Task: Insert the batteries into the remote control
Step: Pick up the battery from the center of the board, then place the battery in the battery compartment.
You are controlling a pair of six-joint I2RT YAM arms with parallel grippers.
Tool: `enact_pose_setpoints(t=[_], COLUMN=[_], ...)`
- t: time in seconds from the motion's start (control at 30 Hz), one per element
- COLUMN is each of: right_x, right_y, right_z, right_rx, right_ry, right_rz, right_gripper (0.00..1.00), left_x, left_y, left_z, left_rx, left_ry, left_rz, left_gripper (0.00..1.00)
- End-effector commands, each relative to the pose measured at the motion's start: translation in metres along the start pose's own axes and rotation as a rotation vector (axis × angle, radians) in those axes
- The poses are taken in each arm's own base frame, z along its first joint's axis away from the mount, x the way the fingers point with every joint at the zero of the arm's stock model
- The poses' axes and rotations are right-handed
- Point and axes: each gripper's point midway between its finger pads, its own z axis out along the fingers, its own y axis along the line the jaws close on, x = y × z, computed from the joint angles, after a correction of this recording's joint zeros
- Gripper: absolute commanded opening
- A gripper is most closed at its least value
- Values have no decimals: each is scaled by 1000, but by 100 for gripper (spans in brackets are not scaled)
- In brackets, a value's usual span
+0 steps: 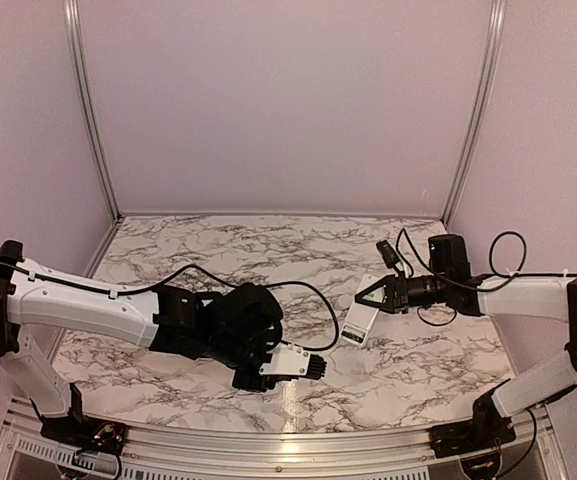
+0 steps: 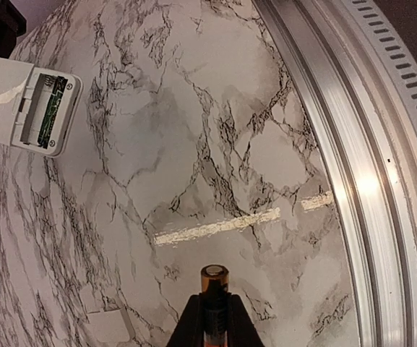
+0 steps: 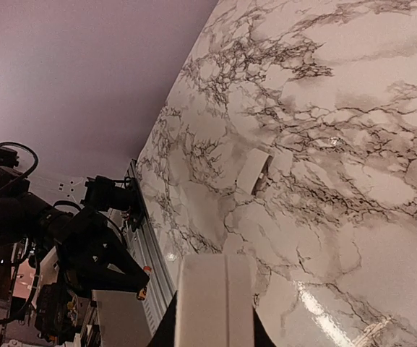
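– Left gripper point(image 2: 214, 302): what has it got?

– A battery point(image 2: 214, 277), pinched between both black fingers, with the jaws narrowed to the cell's width. Its copper-coloured end pokes out past the fingertips, above the marble table point(image 2: 194, 144) and not touching it.

– Anything beside it?

– In the left wrist view the aluminium rail point(image 2: 353, 181) of the near edge runs down the 3 o'clock side.

– Moving right, what comes next?

– A small white cover piece point(image 3: 251, 171). In the right wrist view it lies on the marble on its own, at 12 o'clock from the white handset's end and apart from it.

– And the remote control point(image 1: 358, 322)?

– In the top view it sits at about 2 o'clock from the left arm's tip, well apart from the battery. In the left wrist view it is at 10 o'clock, back side up. Its battery compartment is open and shows a strip of green board.

– Is it flat on the table?

– No, it is held up off the table.

– What about the right gripper point(image 1: 365, 295)?

– It is clamped on the remote's 1 o'clock end. The jaws are spread only as wide as the handset is thick, with a finger on each flat face.
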Motion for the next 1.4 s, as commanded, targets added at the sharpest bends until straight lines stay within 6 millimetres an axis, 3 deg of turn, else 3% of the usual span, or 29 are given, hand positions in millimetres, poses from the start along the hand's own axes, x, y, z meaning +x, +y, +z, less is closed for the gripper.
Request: enact_pose_setpoints(t=[0.0, 0.23, 0.5, 0.9, 1.37], right_x=[3, 14, 18, 33, 48], right_y=[19, 38, 51, 52, 57], right_z=[16, 41, 58, 91, 116], right_rx=[-63, -118, -158, -207, -232], right_ry=[32, 73, 81, 92, 121], right_rz=[-33, -33, -20, 83, 138], right_gripper=[0, 0, 0, 0, 0], left_x=[-17, -44, -37, -6, -6], left_y=[0, 3, 12, 32, 22], left_z=[-11, -42, -48, -37, -16], left_rx=[-74, -195, -243, -306, -255], left_ry=[-52, -126, -57, 243, 287], left_rz=[71, 129, 99, 90, 133], left_gripper=[0, 0, 0, 0, 5])
